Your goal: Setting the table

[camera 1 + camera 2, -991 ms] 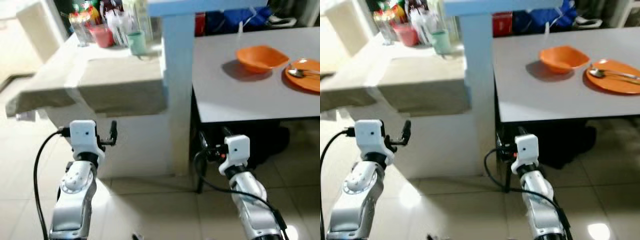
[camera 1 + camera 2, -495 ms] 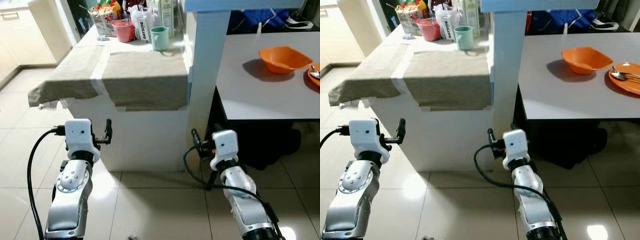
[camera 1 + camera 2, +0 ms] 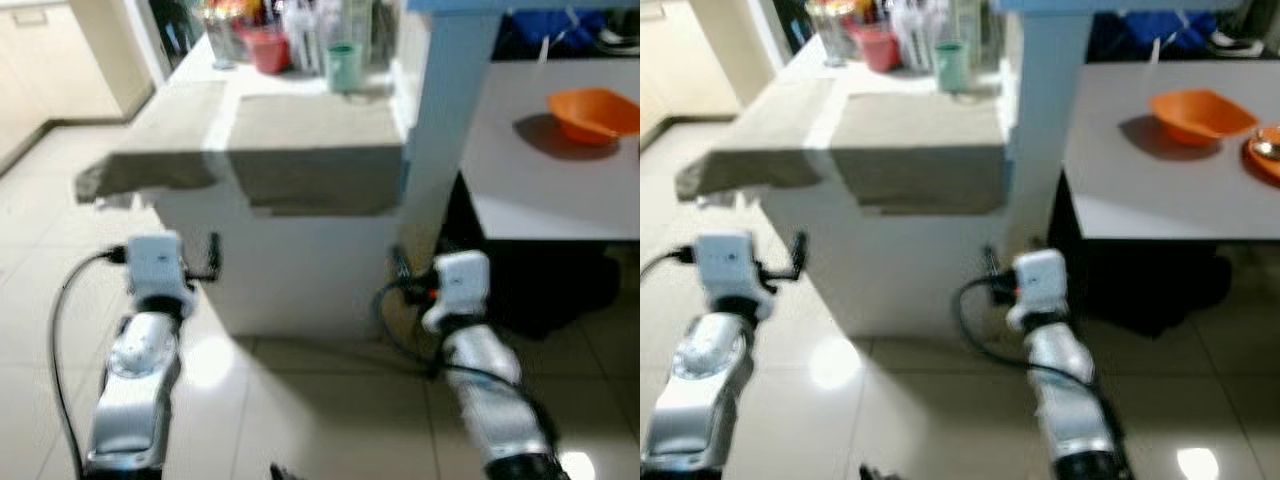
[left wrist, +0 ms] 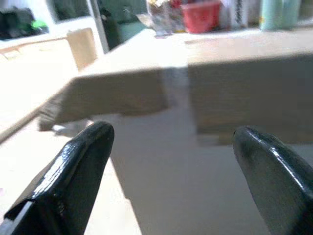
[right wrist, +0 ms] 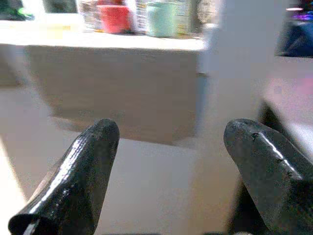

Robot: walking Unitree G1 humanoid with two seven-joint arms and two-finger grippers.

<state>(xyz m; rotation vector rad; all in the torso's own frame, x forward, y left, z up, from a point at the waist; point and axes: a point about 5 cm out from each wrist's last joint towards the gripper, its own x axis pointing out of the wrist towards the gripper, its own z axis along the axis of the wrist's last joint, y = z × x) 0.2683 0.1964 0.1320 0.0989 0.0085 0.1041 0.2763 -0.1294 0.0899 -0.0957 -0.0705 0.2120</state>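
Observation:
An orange bowl (image 3: 1200,112) sits on the grey table (image 3: 1140,190) at the right. At the picture's right edge lies part of an orange plate (image 3: 1267,152) with a spoon on it. A green cup (image 3: 343,66) and a red container (image 3: 268,48) stand at the back of the cloth-covered counter (image 3: 300,150). My left gripper (image 4: 173,134) is open and empty, held low in front of the counter's side. The right gripper (image 5: 171,128) is also open and empty, low before the blue pillar (image 3: 440,150). Both are higher than the table top but short of it.
Bottles and packets crowd the counter's back (image 3: 900,25). The beige cloth (image 3: 770,165) hangs over the counter's front edge. Dark space lies under the table (image 3: 1150,280). Glossy tiled floor (image 3: 300,400) spreads below, with cream cabinets (image 3: 60,50) at the far left.
The whole picture has shifted and blurred, so the camera has moved; the counter now sits more central and the table nearer the right edge. Both arms have shifted a little.

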